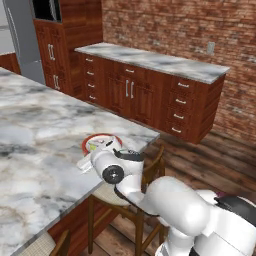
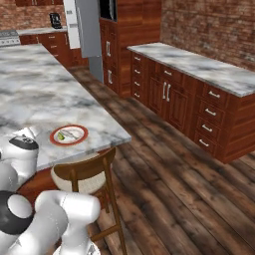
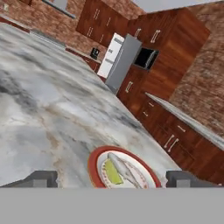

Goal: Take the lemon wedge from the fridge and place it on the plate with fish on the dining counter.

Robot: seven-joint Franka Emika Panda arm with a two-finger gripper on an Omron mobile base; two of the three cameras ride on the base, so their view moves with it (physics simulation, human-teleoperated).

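Now the pincer [image 3: 111,179] stands wide open with nothing between its two dark fingertips [image 3: 40,179], which sit far apart at either side of the hand view. Just ahead of it, between the tips, lies the plate [image 3: 95,162], red-rimmed and white in the middle, flat on the dining counter [image 3: 39,109]. On the plate rests the lemon wedge [image 3: 112,172], a small yellow-green piece touching the pale grey fish [image 3: 124,169] that stretches along beside it. The wedge is free of the pincer, apart from both fingers.

From the right base view the plate [image 2: 68,134] sits near the counter's corner, with the wedge [image 2: 61,135] on the side nearer the arm. From the left base view the arm's white wrist covers part of the plate [image 1: 97,141]. A wooden stool [image 2: 84,174] stands under the counter edge just below the plate. Well beyond the pincer, across the marble, is the grey fridge [image 3: 121,61], next to dark wood cabinets [image 3: 162,65].
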